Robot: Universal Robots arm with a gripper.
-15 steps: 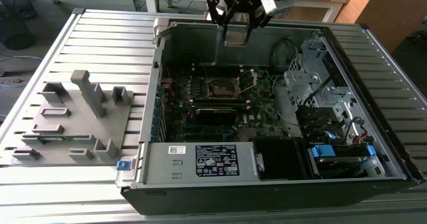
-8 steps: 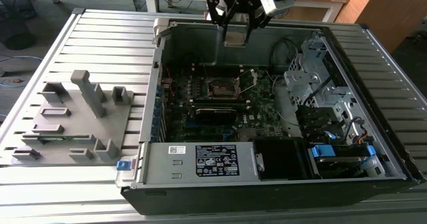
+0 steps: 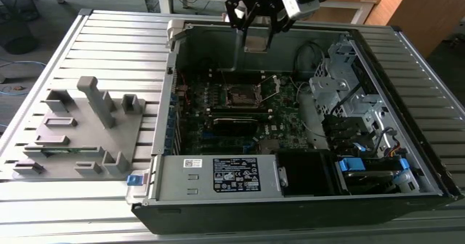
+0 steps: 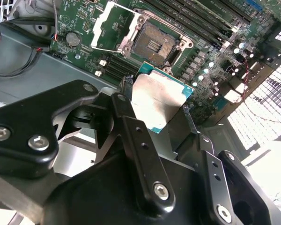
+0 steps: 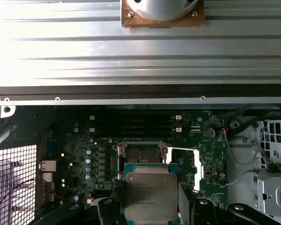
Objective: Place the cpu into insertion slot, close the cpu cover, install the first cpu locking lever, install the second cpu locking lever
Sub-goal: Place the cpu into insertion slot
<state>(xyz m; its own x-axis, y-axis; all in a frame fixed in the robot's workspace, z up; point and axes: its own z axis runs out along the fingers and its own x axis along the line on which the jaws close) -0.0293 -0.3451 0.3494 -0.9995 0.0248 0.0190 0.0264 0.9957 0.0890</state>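
Pinched onto two opposite edges of the cpu (image 4: pixel 161 101), a small flat square chip with a dull grey metal top and a green rim, the black two-fingered pincer (image 4: pixel 157 96) is seen holding it in the air. In the exterior view the chip (image 3: pixel 256 40) is held flat, high above the dark green motherboard (image 3: pixel 218 124) and near the far wall of the open grey metal computer case (image 3: pixel 218 173). The insertion slot (image 4: pixel 154 44), a small square dark socket with a silvery rim, is left uncovered, and the chip is kept well apart from it. The cpu cover (image 4: pixel 100 23), a thin silvery metal frame plate with a square window, is swung open just beside the socket. The case is laid on a ribbed silver metal table (image 3: pixel 116 37), and a grey plastic fixture block (image 3: pixel 80 129) is set on the exterior view's left.
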